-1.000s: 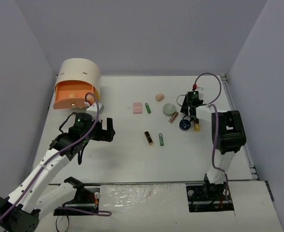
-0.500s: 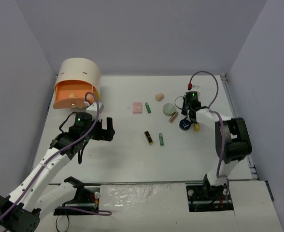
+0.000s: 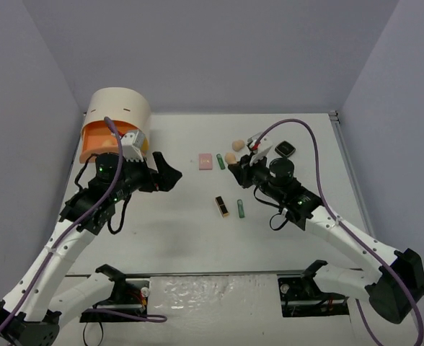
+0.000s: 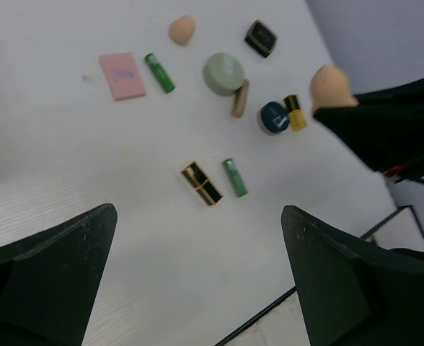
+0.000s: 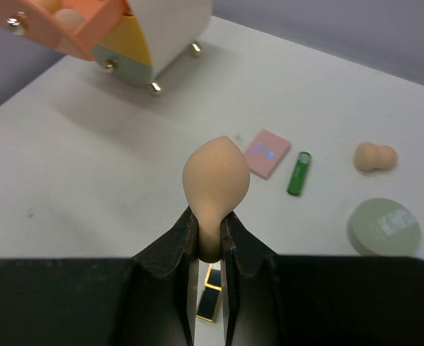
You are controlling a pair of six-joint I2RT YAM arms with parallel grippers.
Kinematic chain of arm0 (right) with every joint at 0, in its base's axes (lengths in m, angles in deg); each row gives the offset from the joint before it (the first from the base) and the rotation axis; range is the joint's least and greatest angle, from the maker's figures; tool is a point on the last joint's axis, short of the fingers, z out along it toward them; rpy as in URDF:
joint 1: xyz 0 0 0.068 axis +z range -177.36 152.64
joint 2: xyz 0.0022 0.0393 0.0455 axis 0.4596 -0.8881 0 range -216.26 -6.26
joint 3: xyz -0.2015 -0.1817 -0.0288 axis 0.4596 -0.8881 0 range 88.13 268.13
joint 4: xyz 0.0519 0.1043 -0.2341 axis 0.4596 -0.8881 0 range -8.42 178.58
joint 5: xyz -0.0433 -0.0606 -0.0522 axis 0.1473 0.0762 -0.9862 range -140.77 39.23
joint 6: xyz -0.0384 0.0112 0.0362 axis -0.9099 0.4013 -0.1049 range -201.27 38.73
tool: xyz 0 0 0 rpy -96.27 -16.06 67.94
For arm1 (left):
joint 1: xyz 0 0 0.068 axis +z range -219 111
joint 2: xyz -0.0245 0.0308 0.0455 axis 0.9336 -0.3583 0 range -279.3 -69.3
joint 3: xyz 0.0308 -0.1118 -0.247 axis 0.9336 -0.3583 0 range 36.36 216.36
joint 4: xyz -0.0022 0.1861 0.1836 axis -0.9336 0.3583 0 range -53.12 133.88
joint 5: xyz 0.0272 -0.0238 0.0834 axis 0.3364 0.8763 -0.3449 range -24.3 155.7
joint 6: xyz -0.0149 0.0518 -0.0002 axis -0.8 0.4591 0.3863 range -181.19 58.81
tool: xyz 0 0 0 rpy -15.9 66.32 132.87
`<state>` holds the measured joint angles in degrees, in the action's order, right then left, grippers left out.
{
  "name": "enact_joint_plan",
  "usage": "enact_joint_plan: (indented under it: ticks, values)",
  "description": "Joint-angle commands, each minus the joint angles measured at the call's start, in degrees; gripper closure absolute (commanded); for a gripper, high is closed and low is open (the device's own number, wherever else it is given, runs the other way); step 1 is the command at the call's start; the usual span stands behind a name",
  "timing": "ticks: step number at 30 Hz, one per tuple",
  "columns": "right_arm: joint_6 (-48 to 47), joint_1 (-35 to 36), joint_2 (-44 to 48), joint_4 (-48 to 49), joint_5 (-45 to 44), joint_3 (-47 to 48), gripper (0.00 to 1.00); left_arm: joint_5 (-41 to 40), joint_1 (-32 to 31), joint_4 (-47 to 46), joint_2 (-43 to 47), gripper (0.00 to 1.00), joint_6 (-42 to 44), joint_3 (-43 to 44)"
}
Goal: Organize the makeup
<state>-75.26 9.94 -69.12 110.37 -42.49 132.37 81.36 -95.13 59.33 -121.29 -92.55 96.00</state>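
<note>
left jaws wide apart, right jaws clamped

The right gripper (image 5: 210, 232) pinches a peach sponge (image 5: 215, 180) by its narrow end, rounded end up. Beyond it on the table (image 5: 89, 166) lie a pink square compact (image 5: 267, 153) just beside a green tube (image 5: 298, 174), a second sponge (image 5: 375, 156) and a sage compact (image 5: 383, 226). A gold-black tube (image 5: 210, 292) shows below, through the gap under the fingers. The cream drum box (image 5: 172, 21) stands at the upper left.

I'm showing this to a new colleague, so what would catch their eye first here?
The right gripper, mid-scene, pinching a peach egg-shaped sponge over the table. Next, the cream drum box at far left, its orange drawer pulled open, the open left gripper near it.
</note>
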Motion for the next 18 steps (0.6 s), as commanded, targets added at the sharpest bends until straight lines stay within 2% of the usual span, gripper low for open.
enact_joint_plan:
  ticks: [1, 9, 18]
  values:
    - [-1.0, 5.9, 2.6, 8.0, 6.1, -0.6, 1.00, 7.7, -0.4, -12.4, -1.2, 0.03, -13.0, 3.8]
    - [-0.2, 11.4, 0.6, 12.6, 6.7, 1.1, 1.00, 8.4, -3.6, -17.5, -5.5, 0.03, -16.5, 5.2]
    - [0.8, 12.3, -0.7, 15.0, 7.0, 1.9, 1.00, 5.6, -7.9, -19.1, -7.5, 0.04, -17.2, 4.4]
